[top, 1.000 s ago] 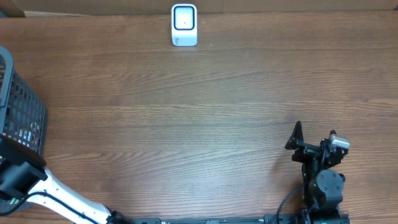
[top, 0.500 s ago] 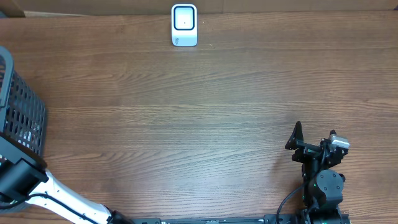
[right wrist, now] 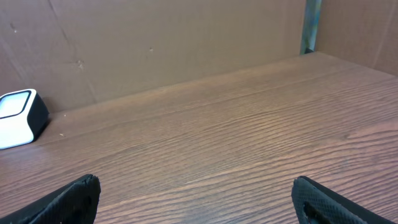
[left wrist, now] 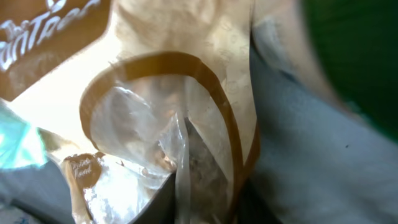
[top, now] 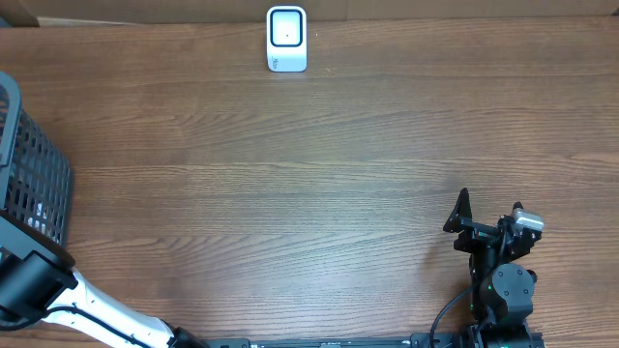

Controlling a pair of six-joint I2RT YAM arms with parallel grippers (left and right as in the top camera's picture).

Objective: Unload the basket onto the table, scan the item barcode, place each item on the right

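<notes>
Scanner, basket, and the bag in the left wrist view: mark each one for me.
scanner [top: 286, 39]: overhead view, on its white top face.
basket [top: 39, 184]: overhead view, on its black mesh wall.
bag [left wrist: 186, 37]: left wrist view, on the tan panel above the clear window.

One bench [top: 309, 174], one scanner [top: 286, 39], one basket [top: 39, 184], two arms, one packet [left wrist: 186, 56].
The single white scanner stands well ahead of the right tool [right wrist: 199, 202] and off to its left. The single black mesh basket sits far to that tool's left, at the bench edge. The arms are one white left arm [top: 97, 307] and one black right arm [top: 503, 280]. The right tool shows two fingers [right wrist: 74, 199]. The one tan packet, with one clear window [left wrist: 130, 124], fills the left wrist view.
</notes>
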